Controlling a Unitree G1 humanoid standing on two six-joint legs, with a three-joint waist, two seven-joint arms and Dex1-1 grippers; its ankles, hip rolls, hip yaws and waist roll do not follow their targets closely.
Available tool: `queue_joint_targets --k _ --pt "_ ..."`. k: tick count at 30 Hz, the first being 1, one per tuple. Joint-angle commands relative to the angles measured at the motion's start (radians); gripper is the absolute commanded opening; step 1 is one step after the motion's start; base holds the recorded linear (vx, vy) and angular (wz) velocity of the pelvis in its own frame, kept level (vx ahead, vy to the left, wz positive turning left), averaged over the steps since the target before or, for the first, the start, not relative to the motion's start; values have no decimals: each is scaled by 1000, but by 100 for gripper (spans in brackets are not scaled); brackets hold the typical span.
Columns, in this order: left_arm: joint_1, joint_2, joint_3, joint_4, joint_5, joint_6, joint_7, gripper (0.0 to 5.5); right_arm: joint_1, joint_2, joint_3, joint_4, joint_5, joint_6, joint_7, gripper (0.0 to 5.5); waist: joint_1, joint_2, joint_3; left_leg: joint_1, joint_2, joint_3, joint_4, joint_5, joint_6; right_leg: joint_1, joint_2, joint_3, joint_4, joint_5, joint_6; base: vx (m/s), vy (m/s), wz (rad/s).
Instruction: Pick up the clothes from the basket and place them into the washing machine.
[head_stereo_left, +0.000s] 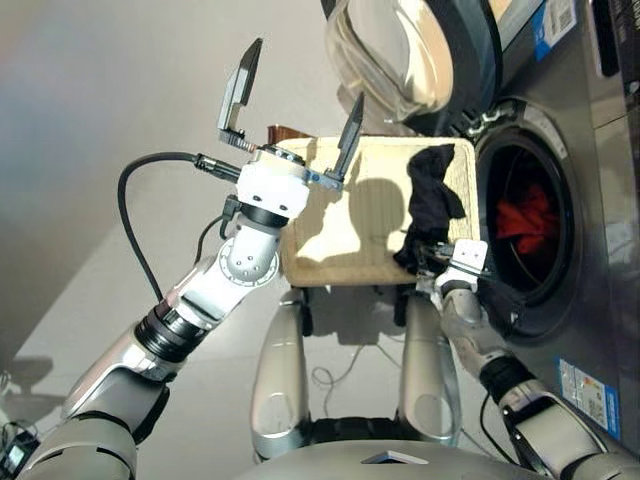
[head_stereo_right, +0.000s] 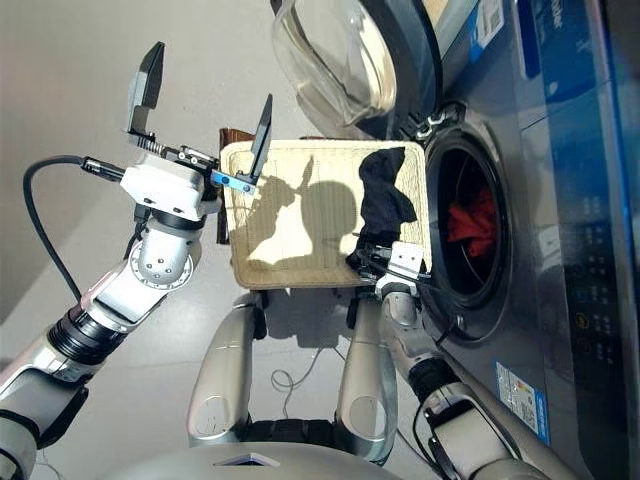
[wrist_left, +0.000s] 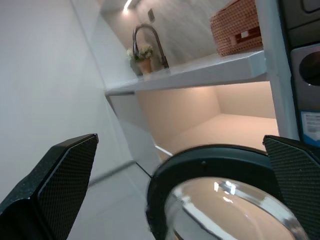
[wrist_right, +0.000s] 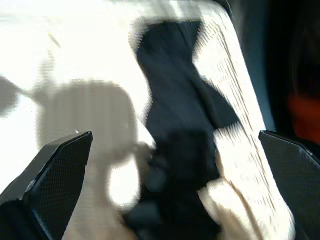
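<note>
Pale grey smooth floor (head_stereo_left: 110, 120), sunlit, carrying hard shadows. Cream-white woven basket (head_stereo_left: 345, 255) raised off that floor just in front of the washing machine (head_stereo_left: 590, 250), its right rim close beside the round drum opening (head_stereo_left: 525, 222). Black garment (head_stereo_left: 432, 195) lying along the right side of the basket, crumpled, stretching from the far rim toward the near rim. Coral red garment (head_stereo_left: 527, 218) already inside the dark drum. Porthole door (head_stereo_left: 420, 50) swung open beyond the basket, glass facing out. Dark grey metallic machine front with blue stickers (head_stereo_left: 590, 392) low on the panel and near the top edge. Left gripper (head_stereo_left: 292, 105) lifted above the far left corner of the basket, jaws spread wide, nothing between them; black cable (head_stereo_left: 135, 215) looped from the wrist. Right gripper (wrist_right: 165, 175) low at the near right corner of the basket, over the near end of the black garment, jaws parted wide in the right wrist view with the cloth lying between and beyond them. In the left wrist view: white wall, a white countertop (wrist_left: 200, 72) with a dark curved tap (wrist_left: 150, 42), a small potted plant (wrist_left: 141, 57) and a tan wicker basket (wrist_left: 237, 27).
</note>
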Motion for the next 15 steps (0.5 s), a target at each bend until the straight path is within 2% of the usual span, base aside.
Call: queue_joint_targets --k 1,2,4,5,6,7,8,11,15 --pt "87 -95 27 82 -255 -68 -119 550 -1 -10 -37 -140 -69 -43 39 550 1 -39 -37 96 6 13 -40 -25 -18 124 5 14 -246 151 71 109 -5 -74" --pt "111 -111 24 177 -261 -49 -137 550 10 -16 -41 -146 -75 -39 49 550 2 -42 -53 120 5 12 -72 -15 -18 151 6 7 -277 160 75 116 -4 -73" --pt "123 -99 3 349 -93 -28 -126 550 25 -26 -39 -152 -91 -35 73 550 3 -49 -90 172 4 14 -131 -4 -14 194 3 -4 -325 173 85 105 8 -52" --pt "122 -99 2 350 -92 -29 -125 550 25 -26 -40 -152 -91 -35 73 550 4 -49 -92 170 4 14 -134 -1 -14 192 4 -4 -329 178 84 151 44 -76" --pt "158 -97 -5 510 -29 -21 -155 550 63 -35 -48 -174 -108 -28 111 550 6 -51 -137 214 4 20 -168 3 -9 238 2 -9 -360 186 91 152 48 -107" --pt "205 -116 19 585 -46 -12 -181 550 89 -37 -54 -177 -126 -27 129 550 8 -53 -153 240 6 19 -185 5 -8 264 3 -16 -368 181 93 200 51 -113" --pt "231 -124 33 629 -50 -22 -195 550 115 -36 -64 -183 -141 -24 144 550 9 -53 -170 252 5 17 -197 8 -7 279 1 -21 -380 184 94 126 24 -74" --pt "309 -211 120 832 -140 21 -239 550 152 -3 -78 -153 -170 -7 164 550 17 -51 -212 299 4 12 -230 12 -7 331 1 -34 -404 175 96 110 20 129" --pt "375 -231 158 856 -192 20 -293 550 187 43 -84 -83 -135 23 191 550 21 -54 -260 349 4 14 -247 -2 -4 387 1 -40 -437 172 97 105 15 169"
